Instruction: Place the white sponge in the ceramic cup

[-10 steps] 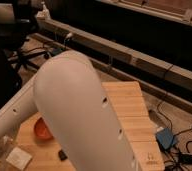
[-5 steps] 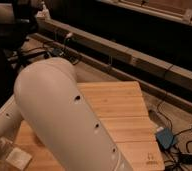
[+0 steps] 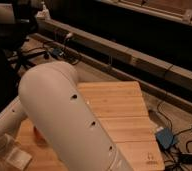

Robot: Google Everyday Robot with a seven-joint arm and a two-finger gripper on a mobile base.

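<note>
My arm's big white link (image 3: 69, 120) fills the left and middle of the camera view and covers much of the wooden table (image 3: 124, 110). The gripper (image 3: 0, 150) is at the bottom left corner, low over the table's near left end, mostly cut off by the frame edge. A flat off-white pad, the white sponge (image 3: 18, 158), lies on the table right beside it. Only a thin sliver of the red-brown bowl (image 3: 37, 131) shows past the arm. The ceramic cup is hidden.
The table's right edge drops to a floor with a blue box (image 3: 165, 137) and cables (image 3: 186, 157). A long low ledge (image 3: 139, 62) runs behind the table. Dark furniture and a chair (image 3: 16, 55) stand at the left.
The big arm link has swung left and nearer the camera, covering the red-brown bowl that showed a second ago. The sponge stays at the bottom left.
</note>
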